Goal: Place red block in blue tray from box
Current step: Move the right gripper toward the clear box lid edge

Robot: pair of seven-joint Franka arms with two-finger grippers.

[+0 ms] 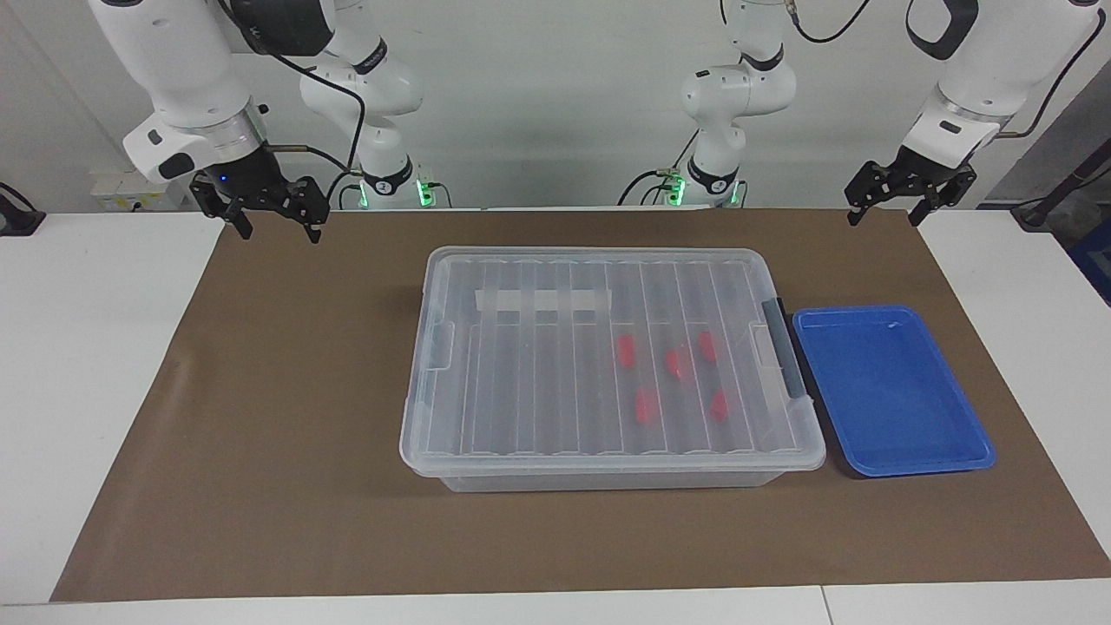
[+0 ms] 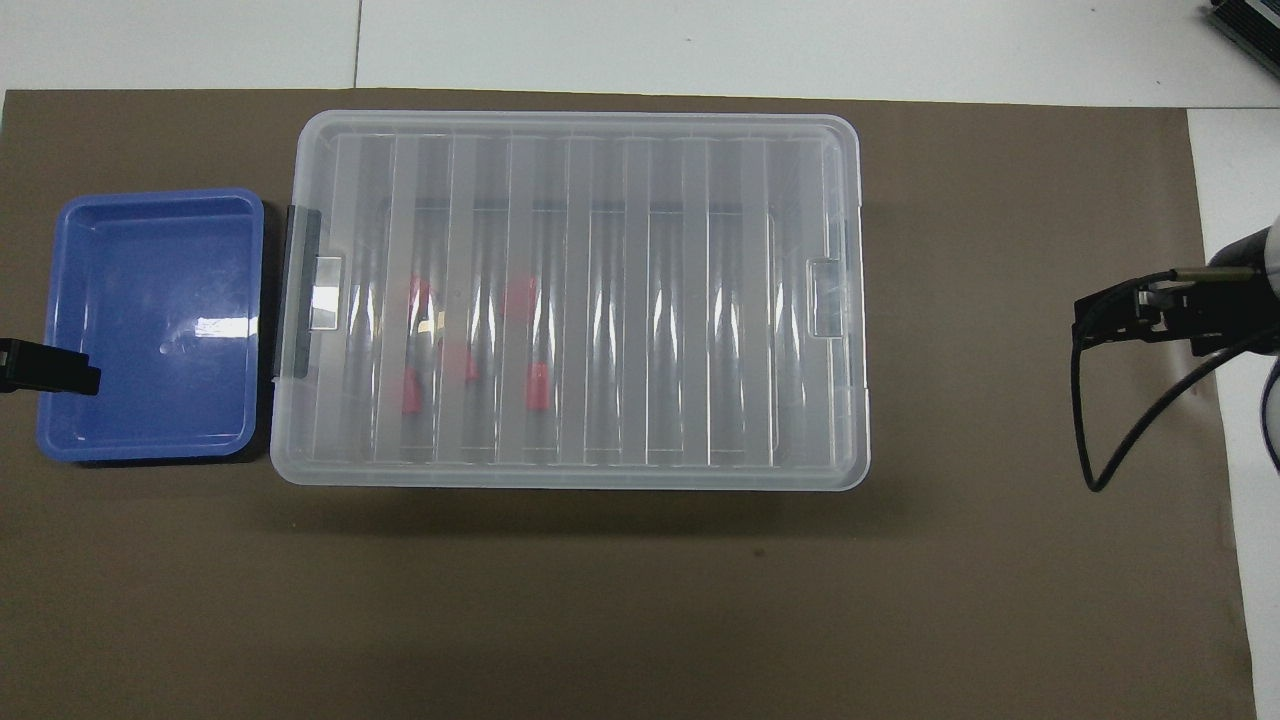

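Red blocks (image 1: 673, 363) (boxed) well apart from grippers

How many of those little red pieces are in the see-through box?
5 red blocks, all inside the closed box, at its end beside the blue tray. The ribbed lid blurs them, so more might hide.

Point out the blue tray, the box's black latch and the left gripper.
blue tray (image 1: 894, 391), facing view, bare floor of the tray.
black latch (image 1: 785, 358), facing view, middle of the dark strip on the box's end.
left gripper (image 1: 887, 210), facing view, between its fingertips.
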